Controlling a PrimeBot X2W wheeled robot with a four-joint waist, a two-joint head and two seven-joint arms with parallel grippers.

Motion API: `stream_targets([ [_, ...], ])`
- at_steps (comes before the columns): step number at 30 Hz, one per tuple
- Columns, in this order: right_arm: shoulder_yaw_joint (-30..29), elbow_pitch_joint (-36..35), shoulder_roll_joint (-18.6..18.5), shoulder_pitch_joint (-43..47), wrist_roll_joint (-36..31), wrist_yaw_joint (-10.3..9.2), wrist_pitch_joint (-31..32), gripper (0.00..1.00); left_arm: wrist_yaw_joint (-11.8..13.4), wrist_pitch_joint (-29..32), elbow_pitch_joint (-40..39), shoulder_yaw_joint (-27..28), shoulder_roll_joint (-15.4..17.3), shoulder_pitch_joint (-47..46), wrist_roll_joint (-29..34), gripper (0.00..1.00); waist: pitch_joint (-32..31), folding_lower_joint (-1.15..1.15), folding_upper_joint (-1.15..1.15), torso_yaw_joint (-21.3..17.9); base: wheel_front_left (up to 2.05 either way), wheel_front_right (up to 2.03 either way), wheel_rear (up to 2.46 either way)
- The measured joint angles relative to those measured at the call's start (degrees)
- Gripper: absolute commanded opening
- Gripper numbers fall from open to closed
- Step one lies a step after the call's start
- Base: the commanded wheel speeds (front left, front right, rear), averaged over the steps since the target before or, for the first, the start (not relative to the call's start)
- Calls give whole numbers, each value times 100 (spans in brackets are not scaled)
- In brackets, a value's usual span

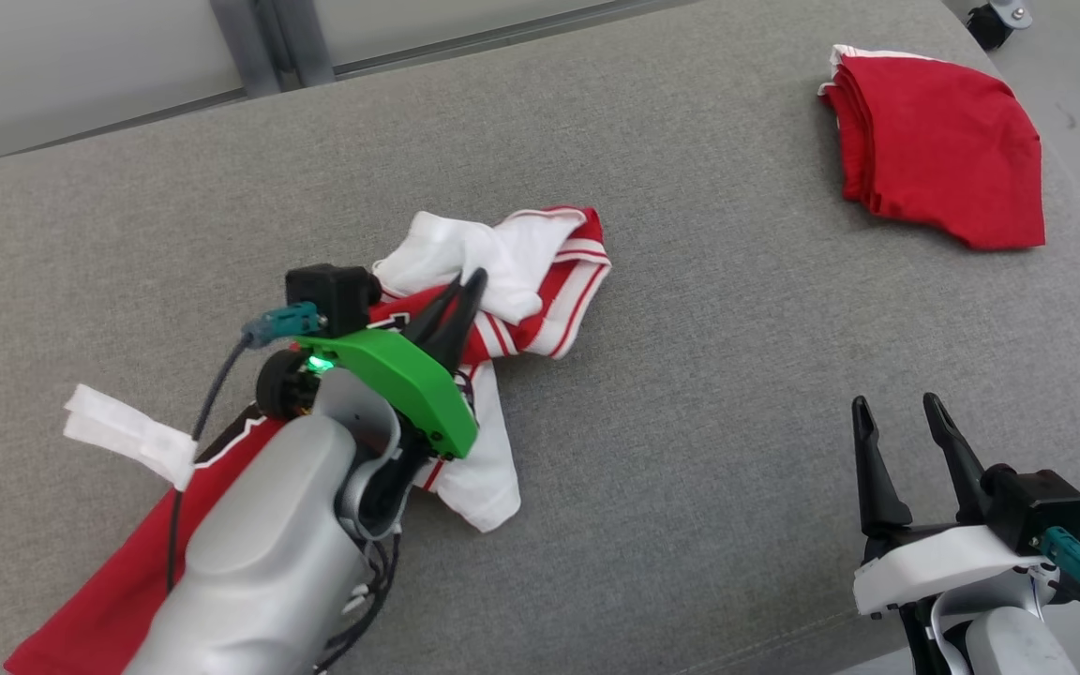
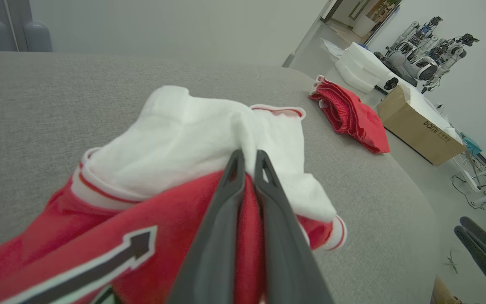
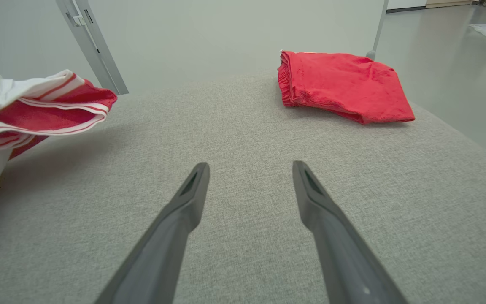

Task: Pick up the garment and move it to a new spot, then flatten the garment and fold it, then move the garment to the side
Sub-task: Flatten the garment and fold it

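At 8 o'clock in the head view the jersey [image 1: 540,272], red and white, lies crumpled on the padded grey bench [image 1: 690,394]. Its red body trails to 7 o'clock under the left forearm [image 1: 259,553], and a white part is bunched up toward the centre. The left hand [image 1: 467,281] is clenched on that bunch. In the left wrist view its fingers [image 2: 226,198] stand almost together with a ridge of red and white cloth nipped between them.

The cloth looks light, thin and limp, so it will likely drape and drag rather than hold a shape, and a pinch on one ridge may lift only one layer. For flattening, the striped hem or a shoulder seam looks like a better hold.

At 4 o'clock the right hand [image 1: 896,405] is released, fingers spread, holding nothing. At 2 o'clock a folded red cloth [image 1: 943,159] lies well apart.
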Motion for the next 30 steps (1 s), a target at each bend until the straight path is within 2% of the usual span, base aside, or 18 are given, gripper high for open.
stream_targets([
  [2, -23, 20, 0, 2, -10, 0, 0, 100, 127, 185, 68, 108, 133, -112, -83, 0, 26, 0, 0, -17, 0, 0, 0],
  [3, -29, 33, 0, 2, -12, 0, 0, 100, 186, 264, 156, 176, 157, -152, -154, 15, 40, 0, 0, -24, 0, 0, 0],
  [5, -18, 53, 0, 0, -19, 0, 0, 100, 382, 229, 393, 348, 188, -233, -210, 98, 68, 0, 0, -39, 0, 0, 0],
  [9, 47, 78, 0, -74, -16, 0, 0, 100, 717, -151, 983, 810, 114, -404, -495, 100, 127, 0, 0, -96, 0, 0, 0],
  [12, 48, 76, 2, -91, -5, 0, 1, 100, 788, -584, 1250, 943, 97, -438, -470, 100, 157, 0, 0, -122, 0, 0, 0],
  [14, 31, 77, -1, -81, -3, 0, 0, 100, 791, -890, 1333, 949, 110, -442, -371, 100, 152, 0, 0, -110, 0, 0, 0],
  [16, 13, 77, 2, -62, -2, 0, 0, 100, 691, -1069, 1274, 954, 134, -427, -277, 100, 134, 0, 0, -87, 0, 0, 0],
  [20, -30, 86, 1, 57, -3, 0, 0, 100, 592, -1189, 827, 716, 159, -120, 118, 100, 65, 0, 0, -18, 0, 0, 0],
  [23, -32, 88, 1, 78, -9, 0, 0, 100, 519, -1080, 293, 250, 164, 385, 411, 100, -11, 0, 0, 62, 0, 0, 0],
  [30, -64, 81, 1, 136, -43, 0, 0, 100, 456, 143, -996, -810, 151, 1352, 600, 100, -102, 0, 0, 294, 0, 0, 0],
])
